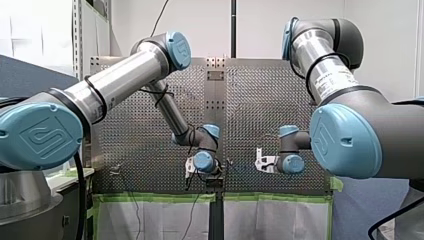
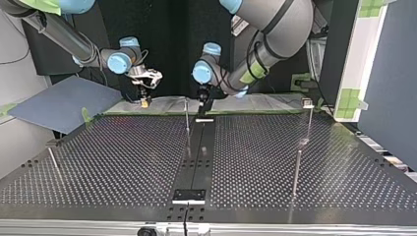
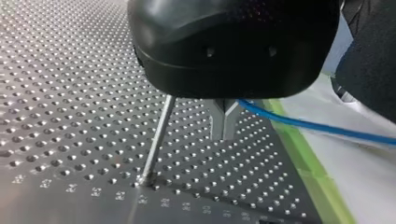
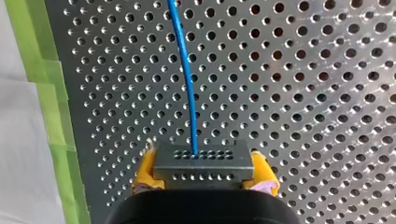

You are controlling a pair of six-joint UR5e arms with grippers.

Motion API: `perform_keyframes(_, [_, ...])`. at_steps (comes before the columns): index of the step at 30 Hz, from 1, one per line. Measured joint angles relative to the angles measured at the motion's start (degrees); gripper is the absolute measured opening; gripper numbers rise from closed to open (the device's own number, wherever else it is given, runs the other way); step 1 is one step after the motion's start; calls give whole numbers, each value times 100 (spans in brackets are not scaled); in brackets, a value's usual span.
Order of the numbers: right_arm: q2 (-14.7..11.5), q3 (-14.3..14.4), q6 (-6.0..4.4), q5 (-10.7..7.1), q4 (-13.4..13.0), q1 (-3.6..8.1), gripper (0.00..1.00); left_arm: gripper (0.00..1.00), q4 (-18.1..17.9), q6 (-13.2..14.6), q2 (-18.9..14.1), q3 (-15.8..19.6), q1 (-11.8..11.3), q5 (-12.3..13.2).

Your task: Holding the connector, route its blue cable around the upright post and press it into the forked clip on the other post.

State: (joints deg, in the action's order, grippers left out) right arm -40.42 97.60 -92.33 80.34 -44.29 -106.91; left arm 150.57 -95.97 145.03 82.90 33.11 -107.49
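Note:
In the right wrist view, my right gripper [image 4: 204, 181] has its yellow pads [image 4: 143, 173] shut on a grey connector block [image 4: 203, 162]. The blue cable [image 4: 184, 79] leaves the block's top and runs straight ahead over the perforated plate. In the left wrist view, my left gripper [image 3: 224, 136] has its metal fingers [image 3: 218, 122] pressed together on the blue cable [image 3: 317, 129], which trails off to the side. A thin upright post [image 3: 158, 140] stands just beside those fingers. In the top view, a post with a small clip [image 2: 308, 103] on top stands at the right.
The top view shows my right gripper [image 2: 144, 101] and my left gripper [image 2: 203, 109] at the table's far edge, with the thin post [image 2: 187, 120] between them. More thin posts [image 2: 296, 169] [image 2: 54, 163] stand nearer the camera. Green tape [image 3: 303, 154] borders the plate.

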Motion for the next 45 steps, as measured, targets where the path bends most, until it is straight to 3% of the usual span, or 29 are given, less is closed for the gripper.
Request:
perform_keyframes(18, [10,-147,-9,23,87,68,0,0,642,-31,253,-690,-247,400])
perform_keyframes(31, [19,-182,16,113,113,128,0,0,765,-141,255,-767,-424,603])
perform_keyframes(33, [19,-183,17,113,112,127,0,19,793,-137,253,-767,-416,602])
perform_keyframes(34, [19,-183,17,112,112,125,0,19,811,-124,252,-766,-410,600])
perform_keyframes(35, [19,-184,18,110,114,125,0,29,833,-103,250,-765,-401,599])
perform_keyframes(36, [19,-184,19,109,115,126,0,50,871,-64,250,-764,-386,598])
perform_keyframes(37, [19,-184,19,108,117,126,0,50,907,-28,250,-764,-373,600])
perform_keyframes(38, [20,-184,20,107,118,125,0,67,951,14,250,-763,-360,604])
perform_keyframes(39, [20,-184,20,107,119,125,0,91,1006,76,249,-757,-344,618])
perform_keyframes(40, [20,-184,20,106,119,124,0,91,1042,120,248,-745,-332,638])
perform_keyframes(41, [20,-184,20,104,118,121,0,100,1073,159,245,-723,-322,658])
perform_keyframes(45, [20,-184,17,98,107,121,0,100,1159,249,238,-591,-284,742])
